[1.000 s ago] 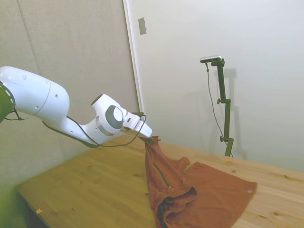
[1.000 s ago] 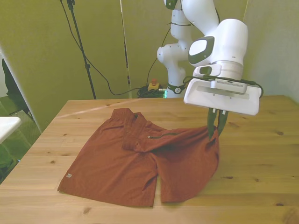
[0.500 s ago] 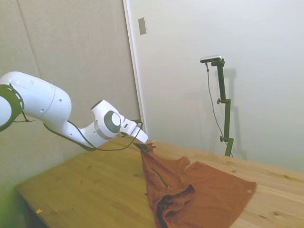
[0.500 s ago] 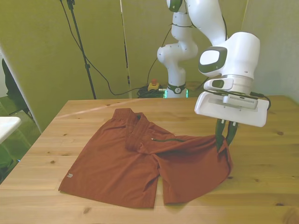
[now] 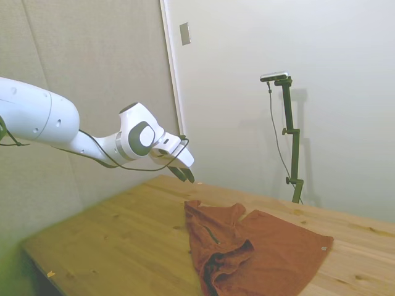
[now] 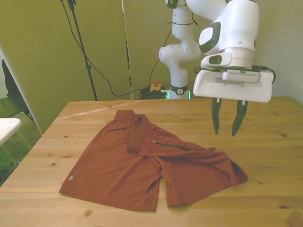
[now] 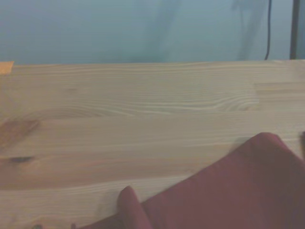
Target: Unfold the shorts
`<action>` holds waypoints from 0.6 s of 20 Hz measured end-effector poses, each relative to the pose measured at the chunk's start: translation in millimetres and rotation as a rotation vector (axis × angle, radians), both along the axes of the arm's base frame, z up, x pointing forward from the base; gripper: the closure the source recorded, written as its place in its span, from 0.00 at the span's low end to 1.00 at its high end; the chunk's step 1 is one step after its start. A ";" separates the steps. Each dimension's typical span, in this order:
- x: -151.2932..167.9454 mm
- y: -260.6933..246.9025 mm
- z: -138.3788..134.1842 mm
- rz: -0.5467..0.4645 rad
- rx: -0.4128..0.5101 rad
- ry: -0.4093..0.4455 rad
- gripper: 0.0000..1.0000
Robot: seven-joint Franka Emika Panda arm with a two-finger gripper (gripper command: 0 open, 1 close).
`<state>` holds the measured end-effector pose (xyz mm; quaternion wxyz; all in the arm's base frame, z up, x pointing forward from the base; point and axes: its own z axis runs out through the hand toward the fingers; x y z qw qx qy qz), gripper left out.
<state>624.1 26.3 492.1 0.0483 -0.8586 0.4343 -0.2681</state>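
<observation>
Claw [image 6: 226, 126]: its 2 fingers spread apart, holding nothing, hanging in the air above the shorts' corner at the front view's right.
Shorts [image 6: 147, 163]: rust-orange, lying mostly flat on the desk [image 6: 274, 156], dark zipper line showing, waistband bunched near the middle.
Tag [image 6: 70, 178]: small, pale, on the leg at the front view's left.

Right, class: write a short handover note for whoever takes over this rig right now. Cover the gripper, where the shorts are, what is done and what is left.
Gripper: open, empty, hanging in the air above the shorts, not touching them.
Shorts: lying on the wooden table, both legs spread side by side.
Done: mostly laid open.
Left: the waistband area near the zipper is bunched and folded over, and the leg on the front view's right is wrinkled; smooth these flat.
</observation>
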 end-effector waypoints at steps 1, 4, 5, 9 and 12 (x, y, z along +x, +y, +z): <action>-4.6 -10.2 6.0 -0.005 0.000 0.006 0.00; -19.6 -48.6 19.7 -0.013 -0.009 0.048 0.00; -24.0 -63.1 23.2 -0.017 -0.014 0.065 0.00; -38.8 -124.2 24.0 -0.012 -0.026 0.178 0.00; -44.9 -167.4 14.9 0.026 -0.024 0.263 0.00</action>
